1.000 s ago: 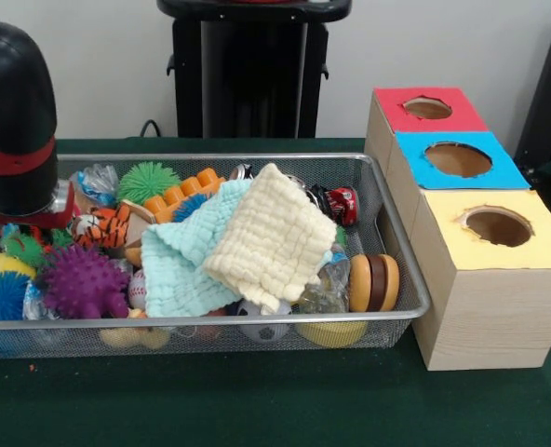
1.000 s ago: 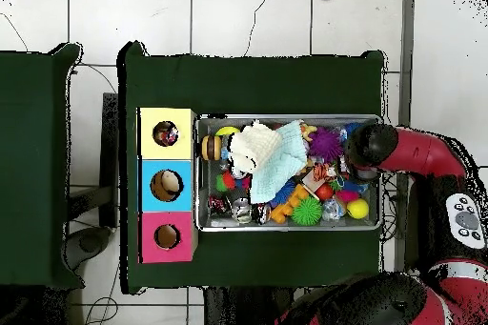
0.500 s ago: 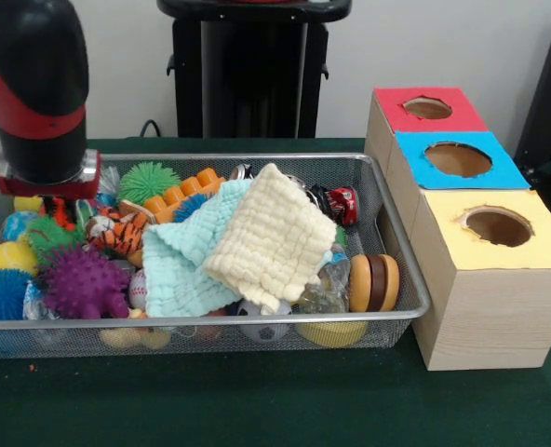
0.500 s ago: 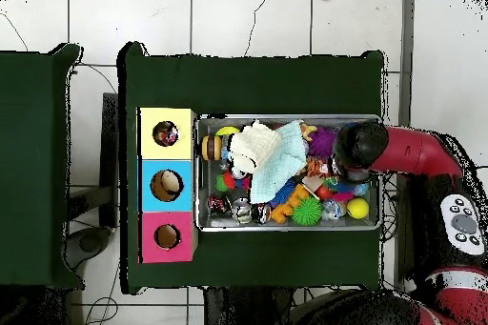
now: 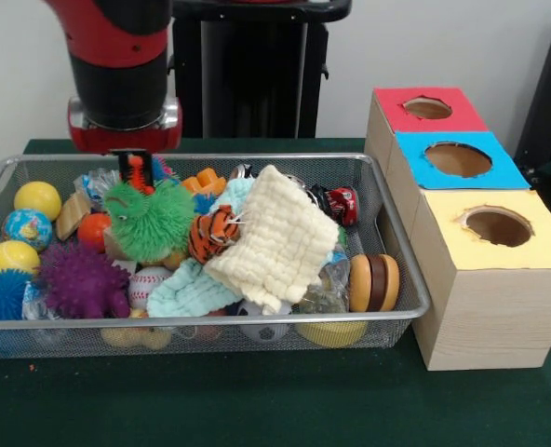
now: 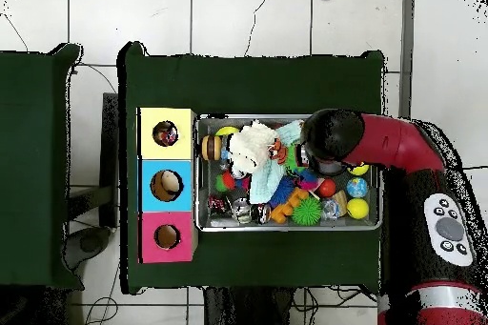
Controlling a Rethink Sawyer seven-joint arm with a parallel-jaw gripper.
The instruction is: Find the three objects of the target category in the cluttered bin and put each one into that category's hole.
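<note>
Hanging from the hand (image 5: 136,168), a green spiky ball (image 5: 151,220) sits gripped between its narrow fingers above the wire bin (image 5: 401,270).

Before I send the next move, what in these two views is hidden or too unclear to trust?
- Gripper: front view shows only a dark stub behind the green spiky ball; overhead, the arm covers it. The exact gap between its closed fingers is unknown.
- Items under the yellow cloth: hidden in both views.
- Box holes: front view shows only dark openings; overhead, the contents are too small to identify.
</note>
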